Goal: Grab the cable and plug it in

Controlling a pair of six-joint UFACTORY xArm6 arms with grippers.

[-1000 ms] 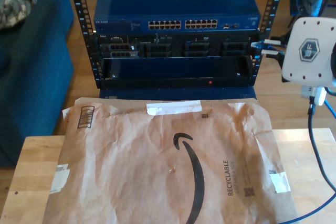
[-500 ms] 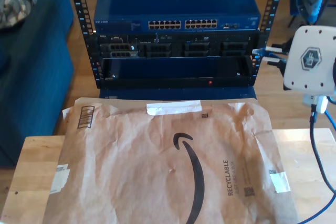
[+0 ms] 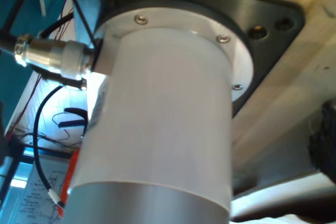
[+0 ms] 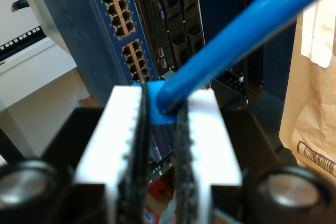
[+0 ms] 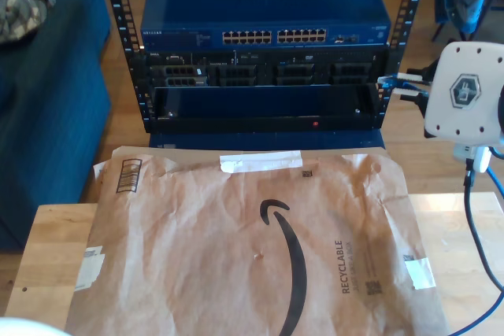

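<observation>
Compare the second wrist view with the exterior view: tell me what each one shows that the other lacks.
Second wrist view alone: up close, my second gripper has its white fingers clamped on the blue cable near its plug end, the jaws shut around it.

Exterior view alone: the wooden table, the full rack frame, and a blue sofa at that view's left.

Both: the blue network switch with its rows of ports, the brown paper mailer, the gripper at the exterior view's right, and the cable.
</observation>
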